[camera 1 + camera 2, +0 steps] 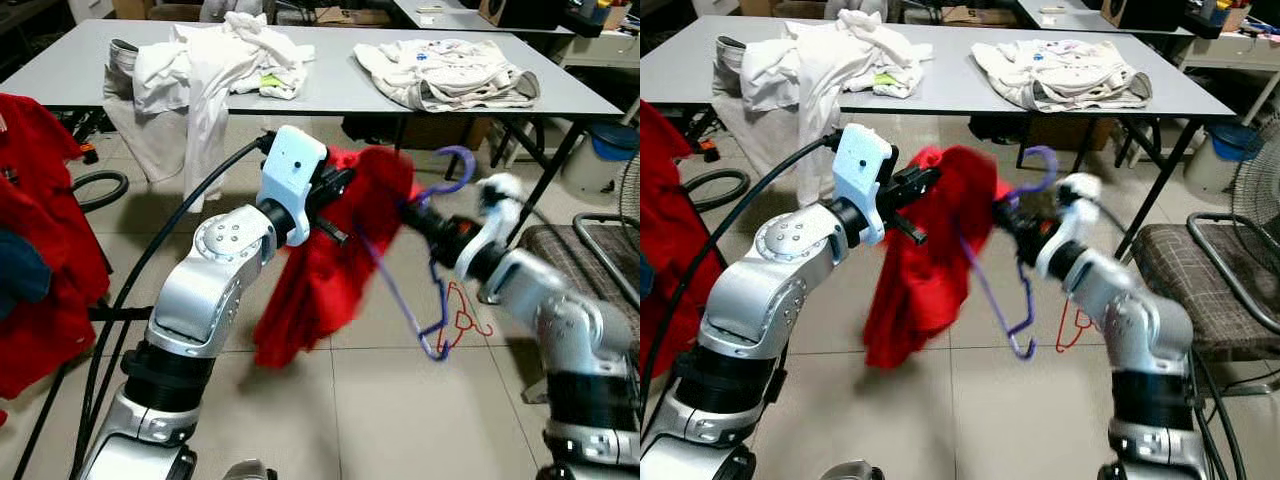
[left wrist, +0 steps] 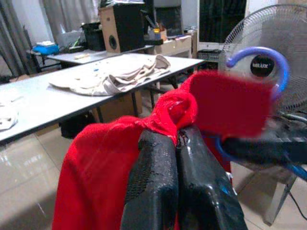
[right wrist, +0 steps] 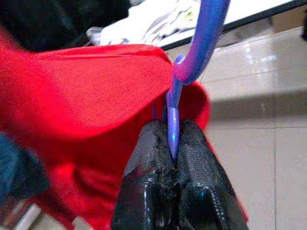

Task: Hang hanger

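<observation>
**Purple hanger and red garment held up between both arms**

Left eye view: the left gripper [image 1: 345,195] is raised mid-scene, its jaws pinched on a fold of the red garment [image 1: 325,270], which droops toward the floor. To its right, the right gripper [image 1: 420,222] grips the purple hanger [image 1: 430,290] just below its hook. The hook curls up and to the right above the jaws; the hanger's body runs down and slightly toward the robot, ending low over the tiles. A thin red wire hanger [image 1: 462,320] lies on the floor just beyond it. Far behind stands a grey bench [image 1: 330,95] carrying heaps of white laundry [image 1: 215,60].

Right eye view: same arrangement. The hanger's long axis is steeply tilted, nearly upright, and the garment sits to its left, touching its upper part. More red clothing [image 1: 665,240] hangs at the far left, though I cannot make out a rail.

Left wrist view: the two black fingers [image 2: 153,191] are pressed together on red cloth, the blue-purple hook blurred beyond them.

Right wrist view: the jaws are clamped on the hanger's neck, hook pointing away from them.

The right arm carries the hanger, so hooking it over something looks like its job.
</observation>
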Robot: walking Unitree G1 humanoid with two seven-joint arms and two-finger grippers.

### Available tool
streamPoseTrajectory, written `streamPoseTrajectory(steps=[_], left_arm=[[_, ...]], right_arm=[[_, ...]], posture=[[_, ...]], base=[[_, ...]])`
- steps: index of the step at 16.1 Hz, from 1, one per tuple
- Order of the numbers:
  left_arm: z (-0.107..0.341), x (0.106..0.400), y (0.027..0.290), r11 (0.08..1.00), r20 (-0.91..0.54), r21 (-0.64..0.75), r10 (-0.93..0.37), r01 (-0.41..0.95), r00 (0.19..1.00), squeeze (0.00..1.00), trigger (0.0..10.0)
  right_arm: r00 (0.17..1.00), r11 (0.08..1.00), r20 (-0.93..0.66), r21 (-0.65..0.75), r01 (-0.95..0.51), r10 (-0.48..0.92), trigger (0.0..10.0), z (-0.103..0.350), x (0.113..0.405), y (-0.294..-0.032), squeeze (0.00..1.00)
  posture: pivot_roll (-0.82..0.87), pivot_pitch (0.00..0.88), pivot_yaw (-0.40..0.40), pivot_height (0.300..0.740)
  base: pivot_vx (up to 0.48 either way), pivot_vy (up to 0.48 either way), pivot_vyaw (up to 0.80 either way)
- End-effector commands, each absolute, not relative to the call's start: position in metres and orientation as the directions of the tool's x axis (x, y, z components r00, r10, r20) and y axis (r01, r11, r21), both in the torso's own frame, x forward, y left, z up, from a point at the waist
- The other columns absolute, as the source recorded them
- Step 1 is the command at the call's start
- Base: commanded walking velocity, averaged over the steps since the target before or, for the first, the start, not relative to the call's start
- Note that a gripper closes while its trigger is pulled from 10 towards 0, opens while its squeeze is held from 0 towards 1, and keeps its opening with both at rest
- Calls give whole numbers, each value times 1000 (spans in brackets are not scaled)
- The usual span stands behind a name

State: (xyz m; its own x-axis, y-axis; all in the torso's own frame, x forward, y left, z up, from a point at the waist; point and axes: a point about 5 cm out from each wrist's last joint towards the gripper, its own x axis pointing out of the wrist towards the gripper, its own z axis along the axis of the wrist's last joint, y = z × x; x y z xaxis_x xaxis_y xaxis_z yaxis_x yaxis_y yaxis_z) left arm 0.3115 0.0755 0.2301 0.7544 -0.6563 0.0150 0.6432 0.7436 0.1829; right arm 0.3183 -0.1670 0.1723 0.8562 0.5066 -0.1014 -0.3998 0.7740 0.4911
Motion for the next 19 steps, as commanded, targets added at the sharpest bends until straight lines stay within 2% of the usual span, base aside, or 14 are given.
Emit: streamPoseTrajectory(steps=[1,3,5,8,10,12,15,16,19], left_arm=[[231,302,68,690,13,197,-712,696,702,0,0],[228,295,62,654,3,187,-746,733,666,0,0],[214,292,50,640,-39,171,-755,749,654,0,0],[217,304,47,716,6,219,-681,663,733,0,78],[245,315,53,781,139,190,-621,594,772,0,0],[255,319,61,785,149,208,-615,584,774,0,0],[262,327,77,758,75,248,-636,603,768,0,0],[259,333,82,763,41,255,-622,594,782,0,0],[253,330,75,722,11,258,-666,642,746,0,0]], right_arm=[[878,782,-83,499,-372,471,0,178,323,-175,0],[872,779,-76,492,-389,483,0,180,324,-172,0],[838,725,-11,508,-466,546,0,191,326,-161,0],[757,644,40,498,-581,652,0,201,319,-147,0],[757,693,-57,450,-563,651,0,185,314,-150,0],[786,762,-145,400,-510,602,0,171,314,-160,0],[737,760,-218,322,-564,640,0,165,304,-167,0],[645,658,-158,317,-684,747,0,177,289,-161,0],[626,624,-106,305,-719,773,0,188,285,-157,0]], posture=[[32,0,-33,740],[33,0,-36,740],[32,0,-38,740],[24,0,-39,740],[21,0,-39,740],[23,0,-39,740],[31,1,-41,740],[31,0,-38,740],[22,0,-28,740]], base=[[0,0,0],[0,0,0],[0,0,0],[0,0,0],[0,0,0],[0,0,0],[0,0,0],[0,0,0],[0,0,0]])
